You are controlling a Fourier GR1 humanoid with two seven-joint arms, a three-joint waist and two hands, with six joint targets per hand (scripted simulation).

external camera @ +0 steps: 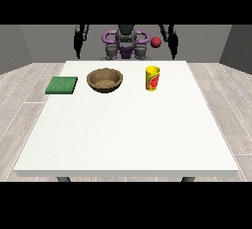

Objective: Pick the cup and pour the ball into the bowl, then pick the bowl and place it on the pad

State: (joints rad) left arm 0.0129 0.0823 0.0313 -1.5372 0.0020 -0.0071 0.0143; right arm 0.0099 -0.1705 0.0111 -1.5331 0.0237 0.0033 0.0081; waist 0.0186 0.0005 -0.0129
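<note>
A large white surface fills most of the front view, with the robot standing behind its far edge. Three things sit in a row along the far part of the surface, all well back from the near edge. Nearest the far left corner lies a flat green pad, close to the left edge. Beside it, toward the middle, stands a brown bowl, upright with its opening facing up; it is apart from the pad, with a strip of bare surface between them. Further right, past the middle, stands a yellow cup with a red mark on its side, upright and apart from the bowl. A small red ball shows above and behind the cup, beyond the far edge of the surface, next to the arm at the view's right; it is not in the cup and not in the bowl. Whether it rests on anything cannot be told. Both arms hang down at the robot's sides behind the far edge. The hand at the view's left and the hand at the view's right are both clear of the surface and of every thing on it; they are too small and dark to tell whether their fingers are apart or together.
</note>
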